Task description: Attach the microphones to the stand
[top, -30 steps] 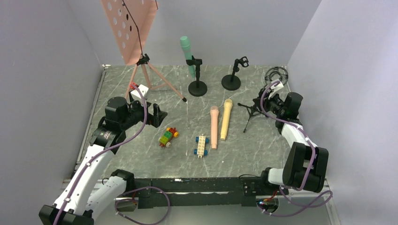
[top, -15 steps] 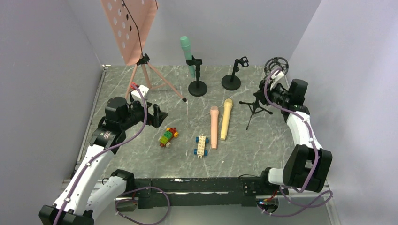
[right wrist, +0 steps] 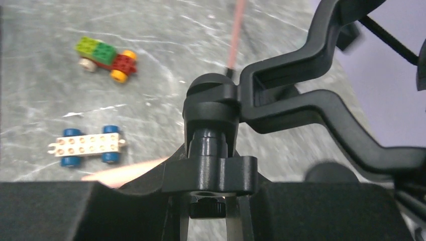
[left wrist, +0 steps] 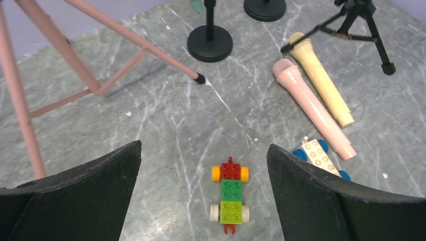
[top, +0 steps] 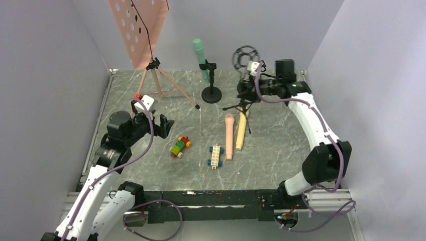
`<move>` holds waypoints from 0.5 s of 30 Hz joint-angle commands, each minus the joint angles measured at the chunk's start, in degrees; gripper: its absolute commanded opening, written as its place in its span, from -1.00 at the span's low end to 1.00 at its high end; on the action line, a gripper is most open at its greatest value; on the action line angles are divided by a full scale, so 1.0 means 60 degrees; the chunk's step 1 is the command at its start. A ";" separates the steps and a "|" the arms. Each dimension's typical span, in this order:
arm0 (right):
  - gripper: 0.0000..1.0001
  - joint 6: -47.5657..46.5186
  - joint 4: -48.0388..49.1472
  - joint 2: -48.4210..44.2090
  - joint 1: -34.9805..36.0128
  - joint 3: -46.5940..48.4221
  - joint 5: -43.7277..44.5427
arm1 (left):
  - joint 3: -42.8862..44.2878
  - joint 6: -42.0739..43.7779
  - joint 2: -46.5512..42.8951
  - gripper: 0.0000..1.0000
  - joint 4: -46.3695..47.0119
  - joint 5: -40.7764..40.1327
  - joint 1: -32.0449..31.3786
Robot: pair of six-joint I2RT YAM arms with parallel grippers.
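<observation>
Counting from how things lie on the marble table (top: 281, 145), the job looks about a third done; one microphone is mounted and two are not.

Beside the pink music stand (top: 138, 30) at the back left, the mint green microphone (top: 200, 52) sits in the clip of a black round-base stand (top: 211, 83); its long axis is steeply upright, head on top and leaning a little to the left.

The right gripper (top: 247, 90) is closed on the stem of a small tripod stand (top: 243, 105), whose ring-shaped mount (top: 246, 55) rises above it; the tripod hangs over the heads of the two loose microphones, and whether its feet touch the table I cannot tell; a second round-base stand (left wrist: 264, 6) waits behind it with nothing visible in it.

The left gripper (left wrist: 203, 150) is spread wide with nothing between its fingers, hovering near the table's left side.

The salmon pink microphone (top: 229, 136) lies flat at mid-table, long axis running near to far, head toward the back wall; the pale tan-yellow microphone (top: 241, 131) lies just beside it on the right, nearly parallel, head likewise at the far end and slanting slightly rightward.

Both of these probably need lifting and clipping in; a white toy-brick car (top: 215, 156) sits just beside the pink one's tail; a green-and-red toy-brick car (top: 180, 146) lies further left, below the open fingers.
</observation>
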 commanded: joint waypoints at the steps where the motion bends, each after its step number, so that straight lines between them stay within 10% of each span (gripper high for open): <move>1: -0.59 -0.1421 -0.1236 0.0663 0.1248 0.1169 -0.0880 | -0.0319 0.0353 -0.0728 0.99 0.0749 -0.0853 0.0059; 15: -0.53 -0.3479 -0.2581 0.4302 0.3247 0.4222 -0.1991 | -0.0669 0.0572 -0.1365 0.99 0.1016 -0.1581 0.0066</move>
